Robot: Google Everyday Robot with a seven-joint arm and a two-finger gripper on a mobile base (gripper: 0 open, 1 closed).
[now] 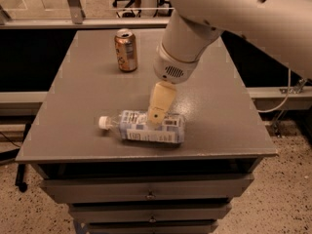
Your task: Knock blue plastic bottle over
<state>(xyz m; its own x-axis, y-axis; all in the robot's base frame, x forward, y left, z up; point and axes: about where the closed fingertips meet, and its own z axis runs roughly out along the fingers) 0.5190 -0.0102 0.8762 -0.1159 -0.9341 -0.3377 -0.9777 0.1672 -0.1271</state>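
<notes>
I am hanging my gripper (157,115) low over the front half of the table (224,126), its tip pointing down and a little toward the front edge. I cannot tell whether it is apart or together; only 1 tan face of it is showing.

The bottle (139,130) is lying on its side directly under that tip, near the front edge. The tip is overlapping the upper side of its label about midway along; I cannot tell whether it is touching or just above. The bottle's long axis is running across the table, nearly parallel to the front edge. The cap (104,123) is pointing to the picture's left and the base to the right.

I am judging the knock as done, since the bottle is lying flat, not upright. As I am reading it, the next move is a straight lift up and back. A drag toward the front would be rolling the bottle across its axis toward the edge.

The can (126,50) is standing upright well behind, a little left of centre, out of my path.
</notes>
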